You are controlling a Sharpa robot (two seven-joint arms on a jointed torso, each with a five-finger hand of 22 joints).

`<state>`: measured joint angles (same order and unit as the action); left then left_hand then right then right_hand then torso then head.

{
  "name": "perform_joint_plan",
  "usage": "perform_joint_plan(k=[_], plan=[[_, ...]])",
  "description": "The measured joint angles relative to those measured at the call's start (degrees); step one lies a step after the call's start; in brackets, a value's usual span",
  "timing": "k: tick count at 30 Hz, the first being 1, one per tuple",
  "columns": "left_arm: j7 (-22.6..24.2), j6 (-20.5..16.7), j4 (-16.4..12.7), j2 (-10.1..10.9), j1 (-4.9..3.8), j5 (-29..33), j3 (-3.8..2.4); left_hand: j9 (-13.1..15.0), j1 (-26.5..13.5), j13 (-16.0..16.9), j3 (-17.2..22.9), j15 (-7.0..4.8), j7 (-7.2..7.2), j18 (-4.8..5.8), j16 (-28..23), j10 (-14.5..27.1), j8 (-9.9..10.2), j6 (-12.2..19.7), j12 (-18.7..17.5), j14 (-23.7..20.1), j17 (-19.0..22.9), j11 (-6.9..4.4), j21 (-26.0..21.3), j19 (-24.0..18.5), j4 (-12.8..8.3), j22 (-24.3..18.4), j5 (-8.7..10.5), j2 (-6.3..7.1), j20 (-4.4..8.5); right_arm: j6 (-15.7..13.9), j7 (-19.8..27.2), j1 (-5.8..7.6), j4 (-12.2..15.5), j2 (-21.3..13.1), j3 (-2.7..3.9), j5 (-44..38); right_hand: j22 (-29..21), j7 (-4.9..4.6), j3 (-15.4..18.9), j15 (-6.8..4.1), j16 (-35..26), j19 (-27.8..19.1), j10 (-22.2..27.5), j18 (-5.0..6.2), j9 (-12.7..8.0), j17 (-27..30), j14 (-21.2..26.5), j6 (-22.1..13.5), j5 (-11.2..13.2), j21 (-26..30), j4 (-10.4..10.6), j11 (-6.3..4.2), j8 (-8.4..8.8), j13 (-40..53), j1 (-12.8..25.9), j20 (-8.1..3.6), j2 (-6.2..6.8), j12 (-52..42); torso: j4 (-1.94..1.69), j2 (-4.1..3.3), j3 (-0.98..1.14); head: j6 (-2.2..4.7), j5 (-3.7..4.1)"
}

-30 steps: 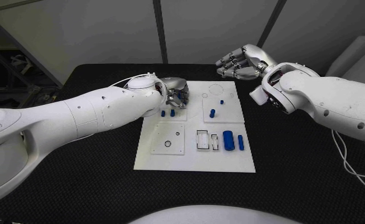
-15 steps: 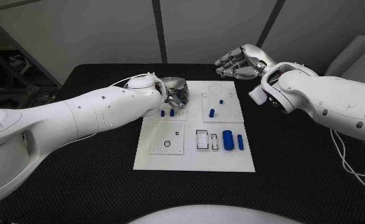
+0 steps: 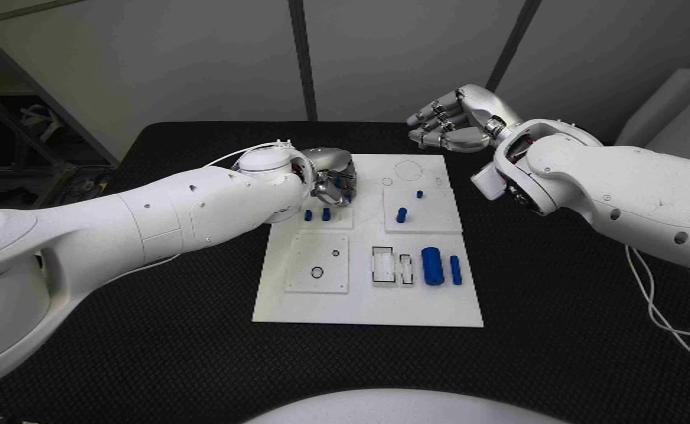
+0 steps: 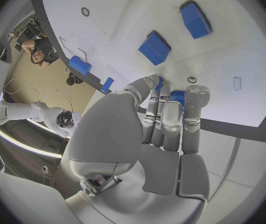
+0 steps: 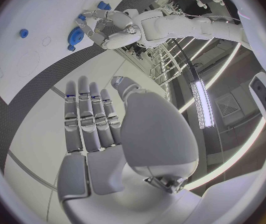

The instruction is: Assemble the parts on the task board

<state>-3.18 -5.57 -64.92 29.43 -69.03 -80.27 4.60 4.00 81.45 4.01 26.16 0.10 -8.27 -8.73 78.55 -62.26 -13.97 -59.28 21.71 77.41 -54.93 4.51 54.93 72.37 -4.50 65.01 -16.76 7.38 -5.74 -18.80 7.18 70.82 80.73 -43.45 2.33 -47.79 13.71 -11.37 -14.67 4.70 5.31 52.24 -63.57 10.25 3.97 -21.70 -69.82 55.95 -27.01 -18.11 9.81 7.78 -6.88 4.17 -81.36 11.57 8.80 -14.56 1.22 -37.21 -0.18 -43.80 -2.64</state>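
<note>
The white task board [image 3: 367, 304] lies mid-table. My left hand [image 3: 334, 177] rests over the board's far left corner. In the left wrist view its fingers [image 4: 170, 114] curl round a small blue part [image 4: 177, 95], pinched against the thumb just above the board [image 4: 232, 50]. Two blue pegs [image 3: 308, 213] [image 3: 326, 212] stand just nearer than that hand and show as blue blocks [image 4: 155, 47] [image 4: 195, 20]. My right hand [image 3: 458, 117] hovers beyond the board's far right corner, its fingers [image 5: 89, 114] straight, apart and holding nothing.
Another blue peg [image 3: 401, 212] and a tiny blue one [image 3: 419, 193] stand right of centre. A thick blue cylinder [image 3: 432, 265] and a thinner one [image 3: 455, 268] lie beside two pale frames [image 3: 383, 264]. A black ring [image 3: 316, 271] marks the near left panel.
</note>
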Motion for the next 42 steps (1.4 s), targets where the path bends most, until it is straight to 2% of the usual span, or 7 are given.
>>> perform_joint_plan(k=[3,5,13,17,24,32,42], plan=[[0.14,-0.41,-0.9,0.93,0.19,0.05,-0.1,-0.01,0.0,0.04,0.0,0.0,0.0,0.0,0.0,0.0,0.0,0.0,-0.03,0.0,0.06,0.0,0.0,0.0,0.0,0.13,0.0,0.0,0.0,0.0,0.0,0.0,-0.01,-0.01,0.0,0.0,0.0,0.0,0.0,0.0,0.0,0.0,0.0,0.01,0.0,0.0,0.0,0.0,0.0,0.0,0.0,0.0,0.0,0.0,0.0,0.0,0.0,0.0,-0.02,0.0,-0.01,0.06,-0.01],[0.15,-0.5,-1.32,1.48,0.41,0.08,-0.61,-0.01,0.0,0.11,0.01,0.0,0.0,0.0,0.0,0.0,0.0,0.0,-0.03,0.0,0.06,0.01,0.22,0.0,0.0,0.19,0.0,0.0,0.0,0.0,0.0,0.0,-0.02,-0.04,0.0,0.0,0.0,0.0,0.0,0.0,0.0,0.0,0.0,0.0,0.0,0.0,0.0,0.0,0.0,0.0,0.0,0.0,0.0,0.0,0.0,0.0,0.0,0.0,-0.04,-0.01,-0.01,0.1,-0.04],[0.14,-1.2,-3.91,3.65,0.38,0.31,-4.07,-0.02,0.0,0.12,0.0,0.2,-0.22,0.0,0.23,-0.42,0.0,-0.21,-0.04,0.2,0.05,-0.01,0.44,0.0,0.0,0.42,0.0,0.0,0.0,0.0,0.0,0.0,-0.15,-0.11,0.0,-0.01,0.01,0.0,0.0,0.0,0.0,0.0,0.0,0.0,0.0,0.0,0.0,0.0,0.0,0.0,0.0,0.0,0.0,0.01,0.0,0.0,0.0,0.0,-0.04,0.01,0.01,0.26,-0.16],[0.07,-1.51,-5.52,5.01,0.34,0.44,-5.05,-0.02,-0.01,0.12,0.15,0.2,-0.01,-0.01,0.23,-0.42,0.15,-0.41,-0.04,0.2,0.06,-0.01,0.59,0.21,-0.15,0.61,0.0,0.01,-0.21,0.0,0.01,0.0,-0.19,-0.14,0.0,-0.01,0.01,0.0,0.0,0.0,0.0,0.0,0.0,0.0,0.0,0.0,0.0,0.0,0.0,0.0,0.0,0.0,0.0,0.01,0.0,0.0,0.0,0.0,-0.04,0.03,0.01,0.34,-0.25],[-0.29,-1.53,-7.64,7.69,0.34,0.87,-5.56,-0.02,-0.32,0.12,0.16,0.09,-0.01,-0.01,0.23,-0.44,0.21,-0.41,-0.04,0.31,0.12,-0.02,0.67,0.21,-0.14,0.79,0.0,0.32,-0.21,0.0,0.01,0.0,-0.2,-0.28,0.0,-0.01,0.01,0.0,0.0,0.0,0.0,0.0,0.0,0.0,0.0,-0.01,0.0,0.0,0.0,0.0,0.0,0.0,0.0,0.01,0.0,0.0,0.0,0.0,-0.04,0.03,0.01,0.41,-0.28],[-1.24,-0.97,-9.2,11.13,0.36,1.39,-5.62,-0.05,-0.32,0.11,0.32,0.0,-0.01,-0.01,0.23,-0.83,0.21,-0.82,-0.04,0.4,0.09,-0.02,0.89,0.2,0.02,0.94,0.0,0.32,-0.21,0.0,0.0,0.0,-0.2,-0.45,0.0,-0.02,0.01,0.0,0.0,0.0,0.0,0.0,0.0,0.0,0.0,-0.01,0.0,0.0,0.0,0.0,0.0,0.0,0.0,0.01,0.0,0.0,0.0,0.0,-0.04,0.01,0.01,0.36,-0.38],[-2.09,0.03,-9.03,11.52,0.75,1.65,-5.62,-0.06,-0.32,0.17,0.31,0.0,-0.01,-0.01,0.23,-0.83,0.21,-0.82,-0.04,0.39,0.05,-0.01,0.89,0.2,0.01,0.94,0.0,0.32,-0.21,0.0,0.0,0.0,-0.23,-0.34,0.0,-0.02,0.01,0.0,0.01,0.0,0.0,0.0,0.0,0.0,0.0,-0.01,0.0,0.0,0.0,0.0,-0.01,0.0,0.0,0.02,0.0,0.0,0.0,0.0,0.01,0.01,-0.05,0.23,-0.54]])
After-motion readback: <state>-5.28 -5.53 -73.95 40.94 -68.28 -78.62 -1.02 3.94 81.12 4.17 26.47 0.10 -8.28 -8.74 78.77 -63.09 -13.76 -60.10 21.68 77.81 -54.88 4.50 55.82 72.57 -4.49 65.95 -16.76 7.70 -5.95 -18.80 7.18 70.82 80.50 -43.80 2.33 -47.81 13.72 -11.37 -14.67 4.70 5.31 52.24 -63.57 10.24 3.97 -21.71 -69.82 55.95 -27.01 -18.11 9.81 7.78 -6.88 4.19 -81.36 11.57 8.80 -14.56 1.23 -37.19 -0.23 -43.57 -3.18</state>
